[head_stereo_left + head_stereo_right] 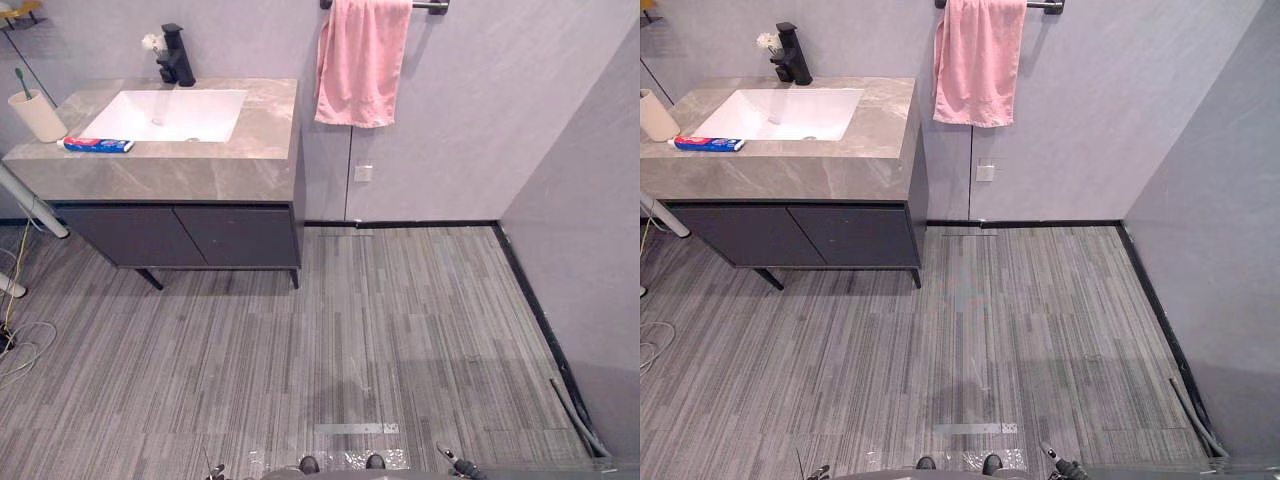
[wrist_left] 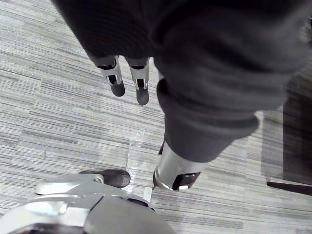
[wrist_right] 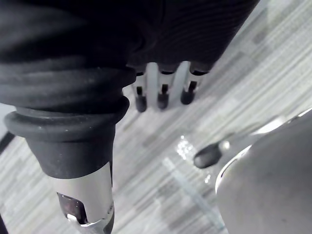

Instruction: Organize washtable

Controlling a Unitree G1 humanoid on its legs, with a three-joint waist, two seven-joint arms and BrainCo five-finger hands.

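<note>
Down by the floor, closest to me, both hands just hang. The left hand (image 2: 141, 92) has its fingers straight and slack with nothing in it, and the right hand (image 3: 163, 100) is the same, loose and bare. A good stretch of grey floor (image 1: 350, 350) sits between them and the table (image 1: 200, 178), so nothing's within reach.

On the table, the toothpaste tube (image 1: 97, 145) lies flat toward the left edge, right along the front lip of the basin (image 1: 170, 115). I'd guess it's light, squishy and kinda slick, so pinch it across the middle from the long sides, not the ends.

Further back on the left edge is a cream cup (image 1: 37, 116) with a green toothbrush (image 1: 20, 82) standing in it. It looks stiff, light and probably tippy, so wrap round the body.

There's a black faucet (image 1: 176, 58) at the back edge and a pink towel (image 1: 360, 62) on the wall beyond.
</note>
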